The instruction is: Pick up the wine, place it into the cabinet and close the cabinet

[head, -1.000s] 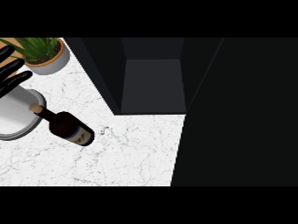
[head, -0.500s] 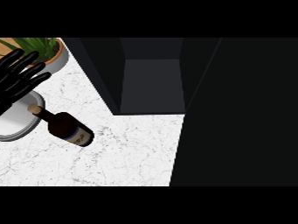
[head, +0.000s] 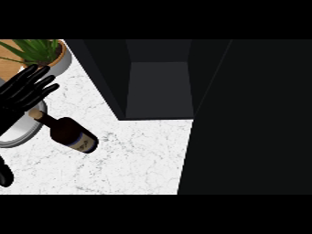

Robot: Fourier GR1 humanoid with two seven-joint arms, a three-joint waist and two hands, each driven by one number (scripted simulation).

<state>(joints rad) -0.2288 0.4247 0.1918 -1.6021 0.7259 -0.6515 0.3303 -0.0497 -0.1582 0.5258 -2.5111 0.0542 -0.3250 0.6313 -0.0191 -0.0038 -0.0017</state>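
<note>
My left hand (head: 24, 91) hangs above the neck of the wine bottle (head: 69, 133), fingers straight and spread, holding nothing. The bottle stands on the white marble counter (head: 131, 160), just beside a round grey plate (head: 18, 132). Beyond the bottle sits a potted plant (head: 42, 51). The dark cabinet (head: 159, 87) stands open, close beside the bottle.

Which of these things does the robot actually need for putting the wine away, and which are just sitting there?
Needed:
wine bottle, on the counter
cabinet, open
left hand, open, by the bottle's neck

Just sitting there:
potted plant
grey round dish, beside the bottle
</note>
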